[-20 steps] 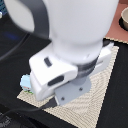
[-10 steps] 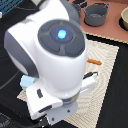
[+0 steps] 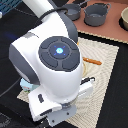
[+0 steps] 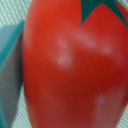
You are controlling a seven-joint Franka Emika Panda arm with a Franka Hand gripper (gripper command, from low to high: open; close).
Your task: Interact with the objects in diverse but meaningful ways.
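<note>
Arm (image 3: 52, 60) is filling most of the exterior view, farther from the camera than half a second ago; its round joint cap with the blue light (image 3: 59, 50) is now sitting centre-frame, where a second ago only the white shell and the wrist bracket were showing.

Wrist view: red tomato (image 4: 70, 65) is crowding almost the whole picture, blurred, with its green leaf top (image 4: 100, 7) peeking in at one corner. A teal-grey blurred shape (image 4: 10, 65) is lying just beside it, touching or nearly so; cannot tell what it is. Pale woven cloth is showing in the thin gaps around them.

The tomato is lying right under the wrist camera, very close. In the exterior view the hand is hidden beneath the arm's body, but it is partly open; cannot tell whether it is holding anything.

Arm is bending down steeply over the near part of the beige placemat (image 3: 102, 62), white wrist housing (image 3: 55, 100) and grey bracket (image 3: 57, 116) lowest in frame.

Farther back on the placemat: an orange-handled piece of cutlery (image 3: 92, 61), partly covered by the arm. Beyond, on the brown worktop (image 3: 112, 32), a large grey pot (image 3: 97, 13) and a smaller one (image 3: 73, 11) are standing near each other.
</note>
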